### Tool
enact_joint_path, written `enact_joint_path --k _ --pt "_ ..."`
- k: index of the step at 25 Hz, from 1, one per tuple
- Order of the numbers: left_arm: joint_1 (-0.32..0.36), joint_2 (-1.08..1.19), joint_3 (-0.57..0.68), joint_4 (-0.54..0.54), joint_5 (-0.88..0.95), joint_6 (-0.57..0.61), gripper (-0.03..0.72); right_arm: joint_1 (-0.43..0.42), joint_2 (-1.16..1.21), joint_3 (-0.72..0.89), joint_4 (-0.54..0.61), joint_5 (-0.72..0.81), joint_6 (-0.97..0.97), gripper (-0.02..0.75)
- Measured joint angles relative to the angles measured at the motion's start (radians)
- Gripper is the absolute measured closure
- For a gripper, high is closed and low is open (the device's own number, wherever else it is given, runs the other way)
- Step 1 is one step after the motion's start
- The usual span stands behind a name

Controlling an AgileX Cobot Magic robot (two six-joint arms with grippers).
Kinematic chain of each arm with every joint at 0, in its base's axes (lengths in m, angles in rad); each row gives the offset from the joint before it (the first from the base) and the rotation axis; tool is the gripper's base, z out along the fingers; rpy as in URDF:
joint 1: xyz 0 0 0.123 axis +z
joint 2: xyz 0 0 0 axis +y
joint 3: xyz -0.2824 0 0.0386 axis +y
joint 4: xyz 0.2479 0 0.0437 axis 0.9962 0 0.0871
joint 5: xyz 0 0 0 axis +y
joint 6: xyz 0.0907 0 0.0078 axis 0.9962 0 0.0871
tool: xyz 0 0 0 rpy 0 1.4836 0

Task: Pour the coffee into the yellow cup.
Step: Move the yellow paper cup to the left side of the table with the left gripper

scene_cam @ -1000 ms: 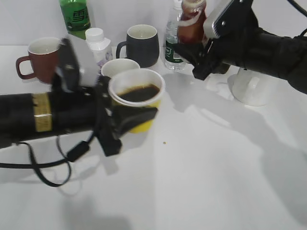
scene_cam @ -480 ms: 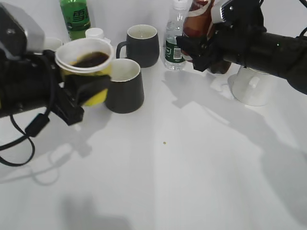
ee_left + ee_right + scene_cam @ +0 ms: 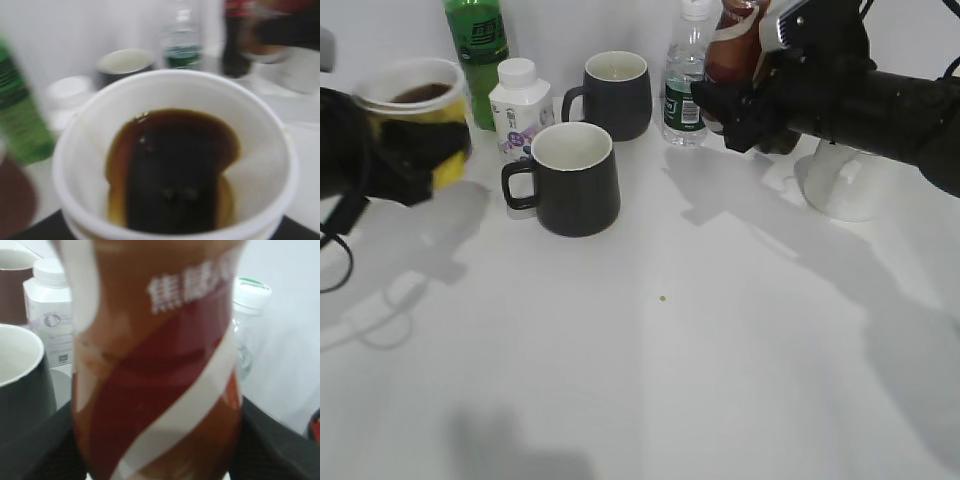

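Yellow cup (image 3: 415, 120), at 10 o'clock of the exterior view, is clamped in the left gripper (image 3: 395, 160) and carried level, presumably so the coffee pool (image 3: 172, 167) inside stays put. The coffee (image 3: 732, 50) bottle, at 1 o'clock, is clenched upright in the right gripper (image 3: 750, 105), so pouring looks finished. Left fingers are motion-blurred; the bottle's mouth is cropped, its remaining level unreadable.

A white bench (image 3: 720, 380) carries two dark grey mugs — one (image 3: 570, 180) nearer, one (image 3: 615, 95) behind it. A small white bottle (image 3: 520, 105) stands beside a green bottle (image 3: 477, 35); a clear water bottle (image 3: 685, 85) stands further right — a white object (image 3: 840, 180) well apart.
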Motion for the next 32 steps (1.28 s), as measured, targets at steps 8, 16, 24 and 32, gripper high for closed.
enact_joint_path --k 8,16,24,32 --pt "0.15 0.068 0.0 -0.012 -0.078 0.0 0.309 0.0 0.0 0.0 0.005 0.035 0.0 0.234" --pt "0.181 0.259 0.0 -0.023 -0.276 0.072 0.309 0.0 0.0 0.0 0.02 0.041 0.0 0.234" --pt "0.181 0.445 0.0 -0.094 -0.479 0.164 0.309 0.0 0.0 0.0 0.021 0.041 0.0 0.233" --pt "0.181 0.545 -0.001 -0.144 -0.549 0.254 0.309 0.0 0.0 0.0 0.023 0.042 0.0 0.234"
